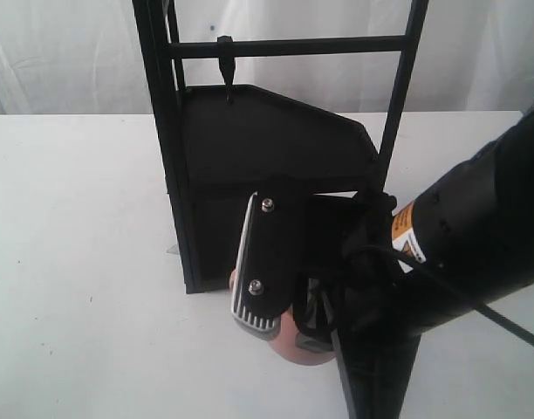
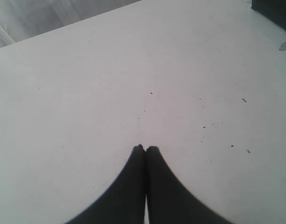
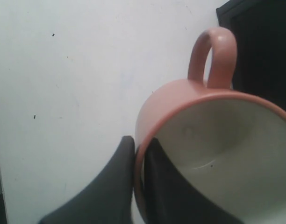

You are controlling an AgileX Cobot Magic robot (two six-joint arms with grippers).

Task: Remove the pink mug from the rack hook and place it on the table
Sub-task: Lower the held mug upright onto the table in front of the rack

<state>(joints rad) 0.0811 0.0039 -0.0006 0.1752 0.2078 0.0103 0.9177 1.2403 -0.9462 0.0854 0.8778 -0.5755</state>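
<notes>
On the white desk (image 1: 75, 262) stands the black rack (image 1: 276, 140), its rack hook (image 1: 225, 83) bare. The pink mug (image 3: 218, 154) is low before the rack, mouth tilted, handle toward the rack; touching the desk or not, I cannot tell. The right gripper (image 3: 140, 142) clamps its rim wall; the left gripper (image 2: 145, 148), clenched empty, hovers apart

Orange-and-white label (image 1: 408, 236) on the right arm (image 1: 476, 218), print illegible

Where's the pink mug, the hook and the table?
pink mug (image 3: 223, 56), right wrist view, in the right gripper.
rack hook (image 1: 226, 74), exterior view, on the upper crossbar.
table (image 1: 75, 262), exterior view, bare white top.
</notes>
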